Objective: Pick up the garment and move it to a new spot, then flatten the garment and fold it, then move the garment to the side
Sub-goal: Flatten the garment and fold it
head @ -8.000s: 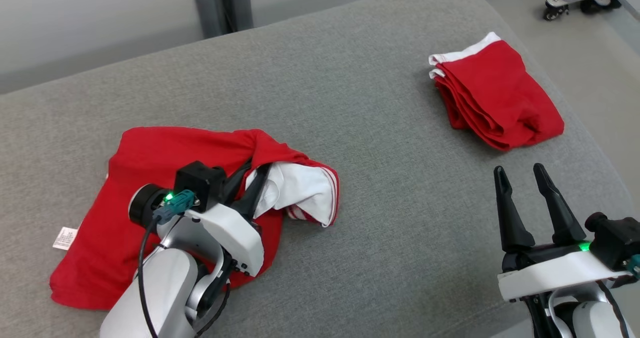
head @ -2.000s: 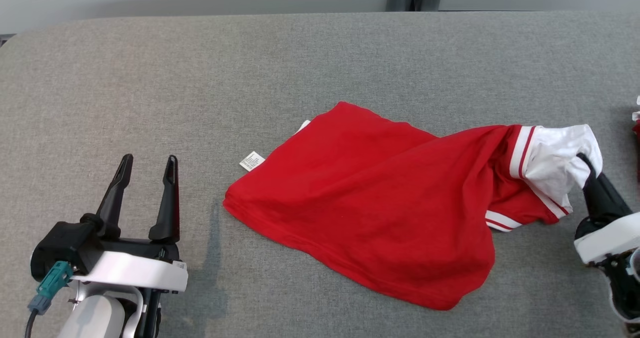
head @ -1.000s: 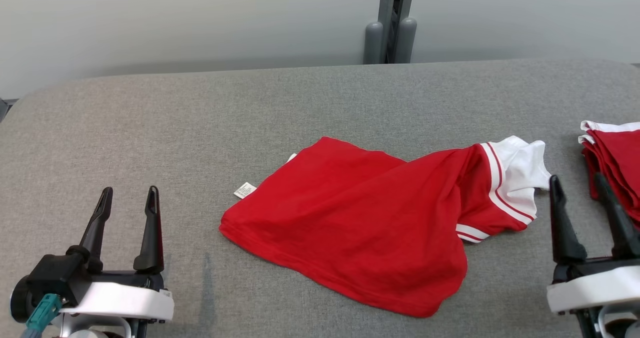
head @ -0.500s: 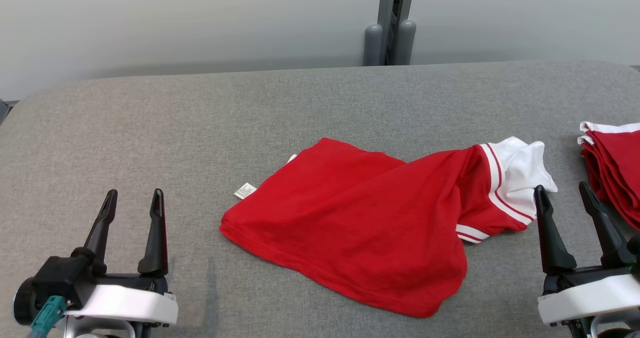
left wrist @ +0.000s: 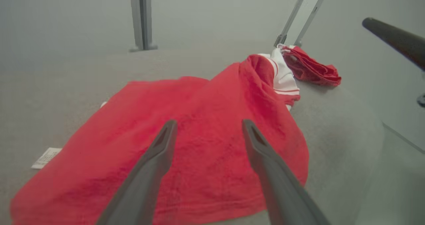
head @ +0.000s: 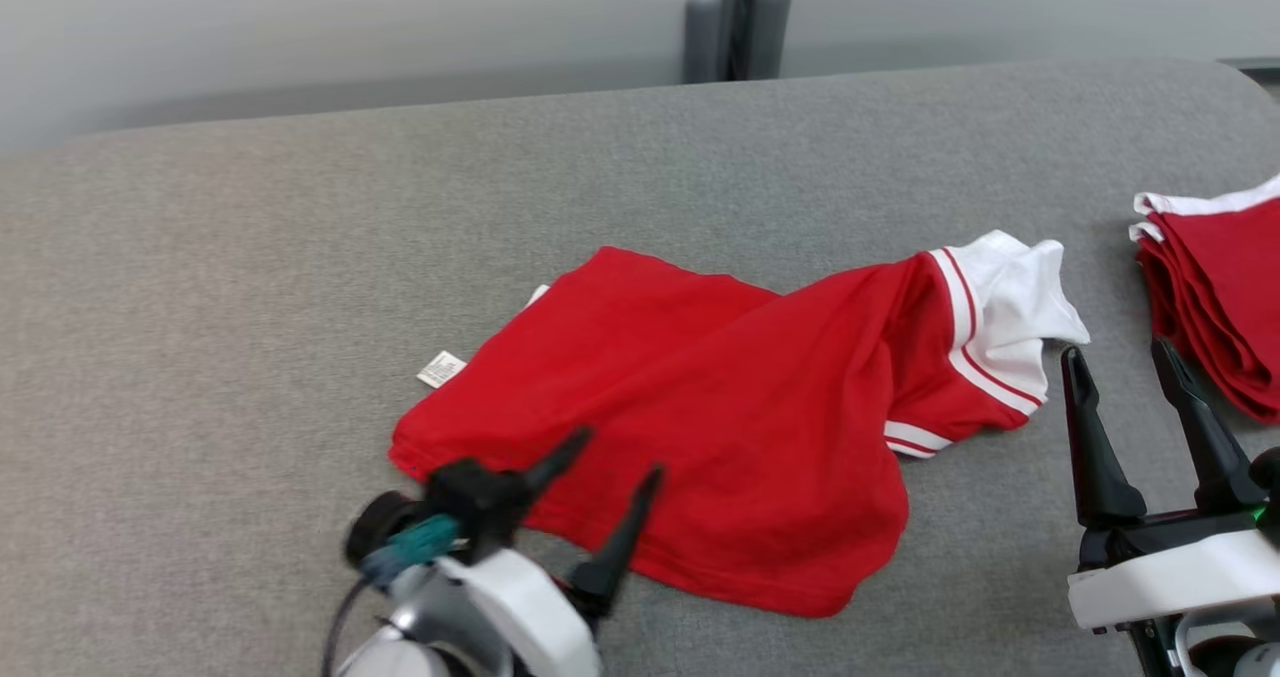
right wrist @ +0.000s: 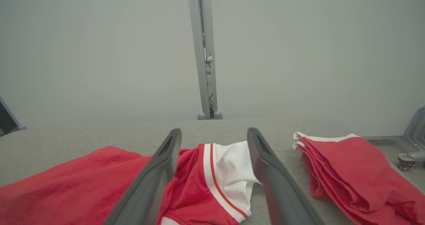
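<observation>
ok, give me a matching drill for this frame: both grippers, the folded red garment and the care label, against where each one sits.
Things:
1. left gripper
2. right gripper
3. folded red garment
4. care label

Places or states:
A. open, by the white sleeve
B. poking out from the left edge of the red shirt
C. open, over the red shirt's near hem
D. at the right end of the grey table

Pairs: 1-C, 2-A, 3-D, 4-B
</observation>
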Controlling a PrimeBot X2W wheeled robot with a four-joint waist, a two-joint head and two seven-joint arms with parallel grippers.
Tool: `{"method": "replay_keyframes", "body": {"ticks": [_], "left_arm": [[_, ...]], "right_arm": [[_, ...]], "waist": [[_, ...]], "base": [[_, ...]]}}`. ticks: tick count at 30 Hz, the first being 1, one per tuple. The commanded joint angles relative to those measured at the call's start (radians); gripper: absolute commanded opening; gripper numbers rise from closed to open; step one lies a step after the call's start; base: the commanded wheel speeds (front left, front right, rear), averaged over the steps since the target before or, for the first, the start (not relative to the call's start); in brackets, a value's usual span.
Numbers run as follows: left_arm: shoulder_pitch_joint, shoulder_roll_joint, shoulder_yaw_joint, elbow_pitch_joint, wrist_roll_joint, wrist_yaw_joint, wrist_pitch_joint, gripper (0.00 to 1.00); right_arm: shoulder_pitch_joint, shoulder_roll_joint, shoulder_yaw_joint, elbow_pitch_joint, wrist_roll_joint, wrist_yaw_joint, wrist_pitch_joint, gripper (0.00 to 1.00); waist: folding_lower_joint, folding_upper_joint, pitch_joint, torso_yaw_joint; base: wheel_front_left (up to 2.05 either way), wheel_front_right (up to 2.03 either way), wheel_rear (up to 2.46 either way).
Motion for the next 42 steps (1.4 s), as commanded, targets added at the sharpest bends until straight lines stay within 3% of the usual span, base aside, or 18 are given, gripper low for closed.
{"method": "replay_keyframes", "body": {"ticks": [1, 9, 19, 20, 21, 22, 26, 30, 42], "left_arm": [[-0.031, -0.010, -0.026, 0.010, -0.011, -0.022, 0.033, 1.00], [-0.131, -0.079, -0.208, 0.132, -0.005, -0.116, 0.183, 1.00], [-0.238, -0.089, -0.330, 0.363, 0.025, -0.142, 0.240, 1.00], [-0.254, -0.081, -0.344, 0.379, 0.050, -0.143, 0.236, 0.85], [-0.262, -0.077, -0.348, 0.389, 0.057, -0.143, 0.226, 0.31], [-0.269, -0.079, -0.349, 0.395, 0.060, -0.143, 0.214, 0.00], [-0.300, -0.069, -0.356, 0.372, 0.094, -0.139, 0.180, 0.00], [-0.317, -0.042, -0.359, 0.257, 0.092, -0.142, 0.180, 0.00], [-0.326, 0.109, -0.317, -0.377, 0.018, -0.135, 0.282, 0.00]], "right_arm": [[-0.012, 0.000, 0.002, 0.000, -0.003, 0.000, -0.002, 1.00], [-0.051, 0.008, 0.027, 0.030, 0.012, 0.000, -0.027, 1.00], [-0.086, 0.019, 0.029, 0.080, 0.017, 0.000, -0.066, 1.00], [-0.088, 0.020, 0.027, 0.084, 0.017, 0.000, -0.070, 1.00], [-0.091, 0.021, 0.025, 0.086, 0.018, 0.000, -0.072, 1.00], [-0.094, 0.022, 0.021, 0.090, 0.019, 0.000, -0.078, 1.00], [-0.092, 0.025, 0.000, 0.103, 0.014, 0.000, -0.088, 1.00], [-0.091, 0.029, -0.017, 0.108, 0.011, 0.000, -0.092, 1.00], [-0.059, 0.035, -0.072, 0.101, -0.006, 0.000, -0.079, 1.00]], "waist": [[0.0000, 0.0000, 0.026, -0.027], [0.0000, 0.0000, 0.092, -0.113], [0.0000, 0.0000, 0.149, -0.193], [0.0000, 0.0000, 0.151, -0.195], [0.0000, 0.0000, 0.153, -0.197], [0.0000, 0.0000, 0.153, -0.198], [0.0000, 0.0000, 0.146, -0.184], [0.0000, 0.0000, 0.129, -0.160], [0.0000, 0.0000, 0.059, -0.068]], "base": [[0.00, 0.00, 0.00], [0.00, 0.00, 0.00], [0.00, 0.00, 0.00], [0.00, 0.00, 0.00], [0.00, 0.00, 0.00], [0.00, 0.00, 0.00], [0.00, 0.00, 0.00], [0.00, 0.00, 0.00], [0.00, 0.00, 0.00]]}}
